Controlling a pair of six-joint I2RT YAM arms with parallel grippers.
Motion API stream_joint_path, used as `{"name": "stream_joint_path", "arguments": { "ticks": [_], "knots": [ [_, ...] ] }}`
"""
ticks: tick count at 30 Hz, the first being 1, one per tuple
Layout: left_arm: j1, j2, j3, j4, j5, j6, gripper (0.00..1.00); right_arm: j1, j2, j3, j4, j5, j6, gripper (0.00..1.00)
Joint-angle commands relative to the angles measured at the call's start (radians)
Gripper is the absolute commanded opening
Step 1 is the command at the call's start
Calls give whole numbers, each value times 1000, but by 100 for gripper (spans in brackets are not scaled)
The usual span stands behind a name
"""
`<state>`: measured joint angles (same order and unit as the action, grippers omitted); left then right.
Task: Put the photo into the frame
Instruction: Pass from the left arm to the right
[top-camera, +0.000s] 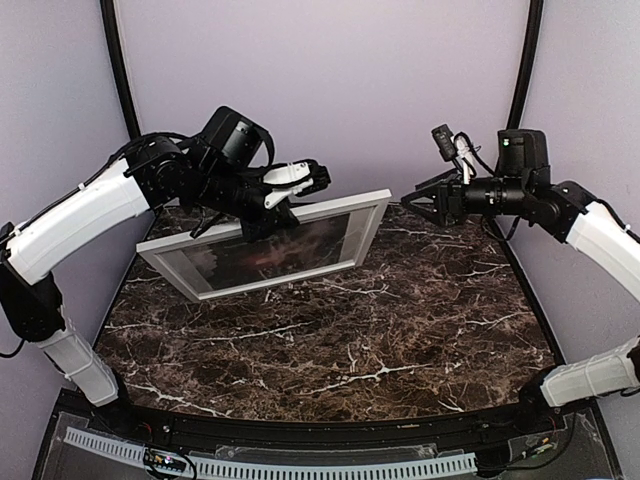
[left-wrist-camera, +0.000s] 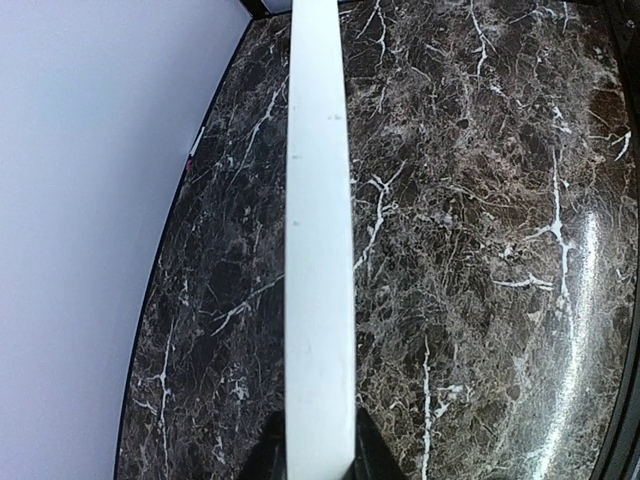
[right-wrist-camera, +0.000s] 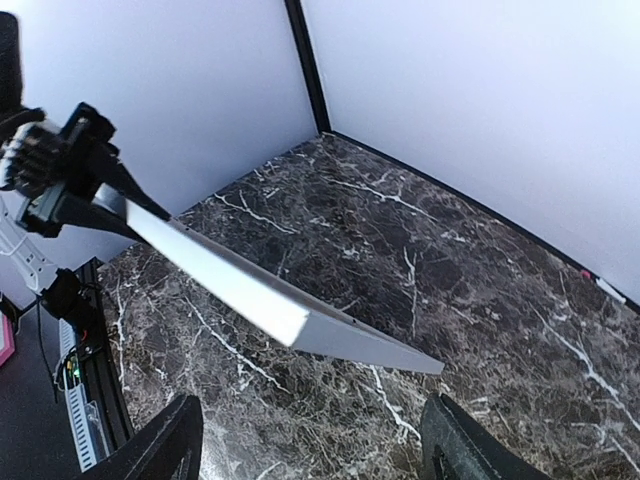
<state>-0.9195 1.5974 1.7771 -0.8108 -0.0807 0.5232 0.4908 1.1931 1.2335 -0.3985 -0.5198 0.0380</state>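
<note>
Left jaws clamped on frame (top-camera: 280, 281) top edge, holding it tilted over surface (top-camera: 330, 350). Photo (top-camera: 275, 250) seems seated inside. Right jaws apart, empty, just beside frame's right corner. Likely final step: lower frame flat, then release gently.

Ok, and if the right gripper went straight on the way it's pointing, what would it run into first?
Most likely the frame: its right end hangs just ahead of the open right gripper, held off the table by the left gripper. Depth is unclear, so it might slip past.
</note>
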Motion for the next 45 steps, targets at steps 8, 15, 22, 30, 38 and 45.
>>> {"name": "stream_joint_path", "arguments": {
  "ticks": [8,15,22,30,38,45],
  "knots": [
    [35,18,177,-108,200,-11,0,128,50,221,-200,73,-227,75],
    [35,73,238,-158,266,-2,0,229,170,412,-396,164,-323,72],
    [36,122,274,-178,314,2,0,330,287,563,-568,278,-370,65],
    [36,135,277,-191,363,9,0,366,374,629,-633,407,-375,60],
    [36,133,264,-199,388,22,0,383,397,672,-652,472,-377,57],
    [37,133,257,-200,384,28,0,393,418,680,-681,471,-370,45]
  ]
}}
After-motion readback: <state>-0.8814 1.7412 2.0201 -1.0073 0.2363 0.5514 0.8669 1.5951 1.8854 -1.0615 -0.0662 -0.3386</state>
